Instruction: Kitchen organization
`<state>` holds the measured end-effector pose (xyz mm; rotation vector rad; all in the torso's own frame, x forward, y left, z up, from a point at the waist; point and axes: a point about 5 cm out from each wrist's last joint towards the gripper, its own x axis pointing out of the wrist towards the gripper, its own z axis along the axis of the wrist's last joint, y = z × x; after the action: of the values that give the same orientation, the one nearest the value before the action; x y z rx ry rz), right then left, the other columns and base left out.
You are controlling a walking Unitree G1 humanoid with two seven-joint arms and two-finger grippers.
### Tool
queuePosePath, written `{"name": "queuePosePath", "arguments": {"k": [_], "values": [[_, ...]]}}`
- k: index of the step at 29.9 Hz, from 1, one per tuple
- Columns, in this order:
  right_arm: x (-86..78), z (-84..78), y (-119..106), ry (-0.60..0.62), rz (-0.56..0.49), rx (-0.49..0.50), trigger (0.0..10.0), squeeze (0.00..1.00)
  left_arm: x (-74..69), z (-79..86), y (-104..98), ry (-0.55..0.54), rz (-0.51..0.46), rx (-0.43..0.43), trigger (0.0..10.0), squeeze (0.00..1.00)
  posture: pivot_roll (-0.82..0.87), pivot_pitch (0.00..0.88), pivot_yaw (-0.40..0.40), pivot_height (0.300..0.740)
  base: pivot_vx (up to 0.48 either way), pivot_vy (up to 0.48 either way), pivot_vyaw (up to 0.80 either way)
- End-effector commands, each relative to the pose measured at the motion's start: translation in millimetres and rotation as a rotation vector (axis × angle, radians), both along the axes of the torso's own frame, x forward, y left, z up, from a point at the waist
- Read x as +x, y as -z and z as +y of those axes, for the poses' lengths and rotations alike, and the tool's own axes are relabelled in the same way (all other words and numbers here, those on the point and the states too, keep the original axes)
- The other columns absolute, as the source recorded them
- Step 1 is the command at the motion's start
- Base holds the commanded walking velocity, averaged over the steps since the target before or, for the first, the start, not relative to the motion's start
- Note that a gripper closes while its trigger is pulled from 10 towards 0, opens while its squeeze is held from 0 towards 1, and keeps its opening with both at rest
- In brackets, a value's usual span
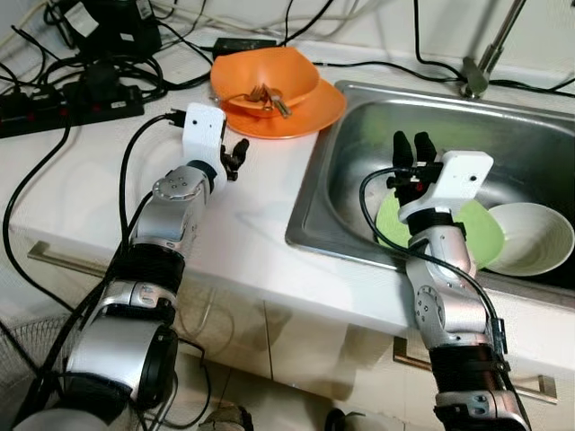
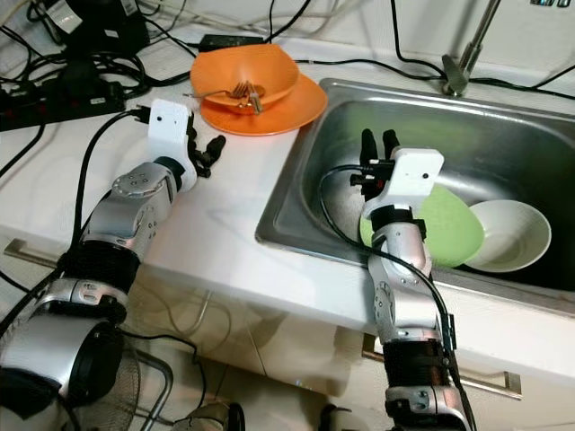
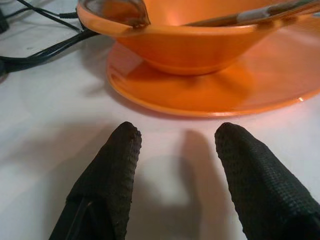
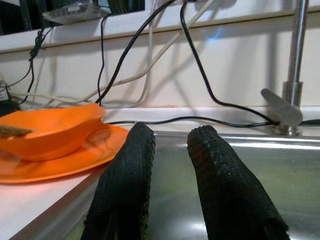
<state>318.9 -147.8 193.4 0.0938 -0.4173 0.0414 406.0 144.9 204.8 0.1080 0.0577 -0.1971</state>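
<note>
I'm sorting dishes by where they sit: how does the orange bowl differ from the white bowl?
The orange bowl sits on the counter atop an orange plate; the white bowl lies inside the sink. The orange bowl holds cutlery; the white bowl holds nothing. The orange bowl's rim is wavy, the white bowl's round. Each sits touching a plate: the white bowl is against the green plate.

**Dishes split between counter and sink**

An orange bowl (image 1: 267, 79) holding cutlery (image 1: 266, 97) sits upright on an orange plate (image 1: 310, 115) just left of the steel sink (image 1: 359, 135). Inside it, a green plate (image 1: 481, 235) leans beside a white bowl (image 1: 537, 235).
</note>
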Motion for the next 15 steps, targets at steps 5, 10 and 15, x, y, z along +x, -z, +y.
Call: {"name": "queuePosePath", "arguments": {"k": [5, 10, 15], "values": [[-13.7, -8.0, 10, 0.046, 0.057, -0.001, 10.0, 0.00, 8.4, -8.6, -11, 0.025, -0.025, -0.002, 10.0, 0.00, -0.10, 0.250, 0.074, 0.740, 0.000, 0.000, 0.00], [-26.2, -17.1, 12, 0.088, 0.075, -0.006, 10.0, 0.00, 12.6, -20.0, -22, 0.058, -0.059, -0.030, 10.0, 0.00, -0.13, 0.271, 0.085, 0.740, 0.000, 0.000, 0.00], [-30.0, -18.7, 12, 0.099, 0.084, -0.009, 10.0, 0.00, 13.7, -26.8, -26, 0.075, -0.067, -0.041, 10.0, 0.00, -0.14, 0.280, 0.087, 0.740, 0.000, 0.000, 0.00]]}}
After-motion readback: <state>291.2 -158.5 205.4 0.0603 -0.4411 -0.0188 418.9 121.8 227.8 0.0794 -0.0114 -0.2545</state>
